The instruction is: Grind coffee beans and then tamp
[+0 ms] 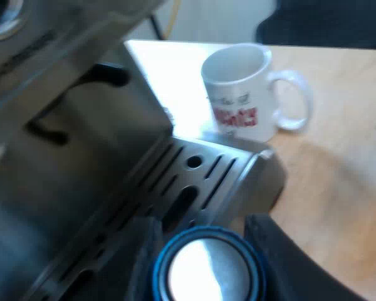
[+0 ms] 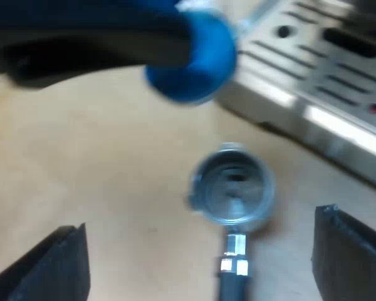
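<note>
Blue tamper [image 1: 207, 269], likely heavy and slippery, is being squeezed at its sides by left gripper [image 1: 207, 251] near the machine [image 1: 113, 144]; right gripper [image 2: 203, 244] is hanging open

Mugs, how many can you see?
1. The white mug with red lettering stands upright on the wooden table, close by a corner of the espresso machine's drip tray. More could be hidden beyond these views.
</note>
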You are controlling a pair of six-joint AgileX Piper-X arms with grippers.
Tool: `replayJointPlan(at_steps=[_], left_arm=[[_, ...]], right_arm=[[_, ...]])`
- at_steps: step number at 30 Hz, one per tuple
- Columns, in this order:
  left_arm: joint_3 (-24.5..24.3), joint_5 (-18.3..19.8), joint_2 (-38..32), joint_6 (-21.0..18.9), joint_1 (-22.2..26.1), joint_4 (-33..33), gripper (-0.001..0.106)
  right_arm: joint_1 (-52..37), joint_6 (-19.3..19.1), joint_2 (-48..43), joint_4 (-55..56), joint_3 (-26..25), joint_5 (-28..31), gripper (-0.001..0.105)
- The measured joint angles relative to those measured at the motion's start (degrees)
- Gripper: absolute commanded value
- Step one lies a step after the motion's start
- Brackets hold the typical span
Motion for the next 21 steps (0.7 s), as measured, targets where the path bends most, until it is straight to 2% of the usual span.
replayJointPlan(at_steps=[3, 8, 12, 14, 18, 19, 21], left_arm=[[0.0, -1.9, -1.6, 0.0, 0.0, 2.4, 0.001], [0.0, -3.2, -4.2, 0.0, 0.0, 6.4, 0.001], [0.0, -7.9, -5.8, 0.0, 0.0, 8.5, 0.001], [0.0, -8.9, -6.1, 0.0, 0.6, 9.2, 0.001], [0.0, -8.9, -6.0, 0.0, 3.8, 11.5, 0.001], [0.0, -8.7, -6.0, 0.0, 5.9, 12.3, 0.001], [0.0, -5.7, -6.0, 0.0, 9.9, 13.6, 0.001]], right_arm=[[0.0, 0.0, 0.0, -0.5, 0.0, -3.2, 0.074], [0.0, 0.0, 0.0, -1.2, 0.0, -5.1, 0.074], [0.0, 0.0, 0.0, -1.2, 0.0, -5.3, 0.074], [0.0, 0.0, 0.0, -1.2, 0.0, -5.3, 0.074], [0.0, 0.0, 0.0, -1.2, 0.0, -5.3, 0.074], [0.0, 0.0, 0.0, -1.2, 0.0, -5.3, 0.074], [0.0, 0.0, 0.0, -1.2, 0.0, -5.3, 0.074]])
